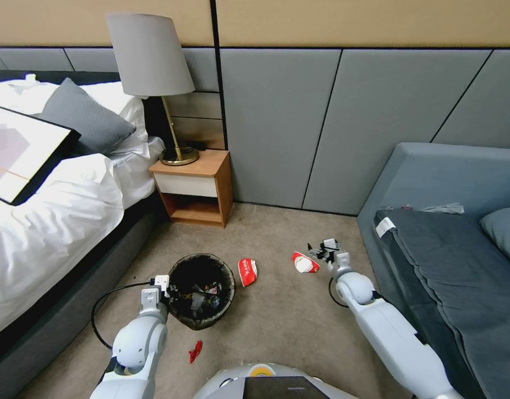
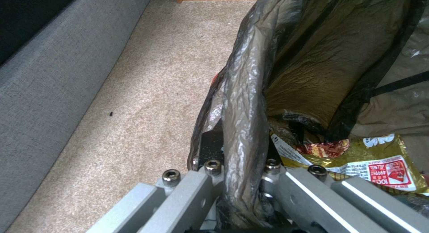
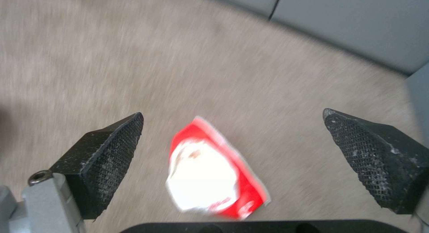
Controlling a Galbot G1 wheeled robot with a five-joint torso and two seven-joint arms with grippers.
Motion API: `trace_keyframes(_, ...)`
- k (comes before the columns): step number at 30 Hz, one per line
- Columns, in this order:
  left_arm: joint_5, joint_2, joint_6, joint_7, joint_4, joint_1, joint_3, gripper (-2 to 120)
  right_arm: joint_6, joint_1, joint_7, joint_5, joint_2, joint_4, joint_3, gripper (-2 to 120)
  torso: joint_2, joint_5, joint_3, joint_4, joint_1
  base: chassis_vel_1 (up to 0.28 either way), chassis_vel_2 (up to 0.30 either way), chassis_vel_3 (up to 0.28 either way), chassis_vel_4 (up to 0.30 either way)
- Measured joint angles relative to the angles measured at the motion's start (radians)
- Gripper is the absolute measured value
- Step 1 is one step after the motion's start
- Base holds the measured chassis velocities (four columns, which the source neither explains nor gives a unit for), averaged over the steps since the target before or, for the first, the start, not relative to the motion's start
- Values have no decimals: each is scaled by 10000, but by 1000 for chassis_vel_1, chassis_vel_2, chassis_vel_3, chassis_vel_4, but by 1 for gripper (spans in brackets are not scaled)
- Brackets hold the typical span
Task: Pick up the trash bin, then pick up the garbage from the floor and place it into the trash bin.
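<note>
Bin rim grip first: your left gripper (image 2: pixel 237 179) is clamped on the black liner at the rim of the trash bin (image 1: pixel 202 321), at the bin's 9 o'clock, forearm reaching forward low over the carpet (image 1: pixel 277 327). Wrappers lie inside the bin. Your right arm stretches forward beside the sofa (image 1: pixel 449 233), right gripper (image 3: pixel 232 139) spread wide, pads apart, above a red-and-white packet (image 3: pixel 210 171) on the carpet. A 2nd packet (image 1: pixel 247 271) lies at the bin's 2 o'clock, a red scrap (image 1: pixel 195 350) at its 6 o'clock.
</note>
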Motion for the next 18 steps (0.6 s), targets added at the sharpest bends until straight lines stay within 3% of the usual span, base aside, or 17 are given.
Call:
trace_keyframes(7,51,-46,-2,-4,-7,39,25,0,-259,376,-252,956,367,-971,-345,100,-1,0,0,0,0,0,0,0,0)
trace_keyframes(18,126,-106,-6,-5,63,29,39,0,21,1146,-487,1098,735,-2575,-715,100,0,-1,-1,0,0,0,0,0,0)
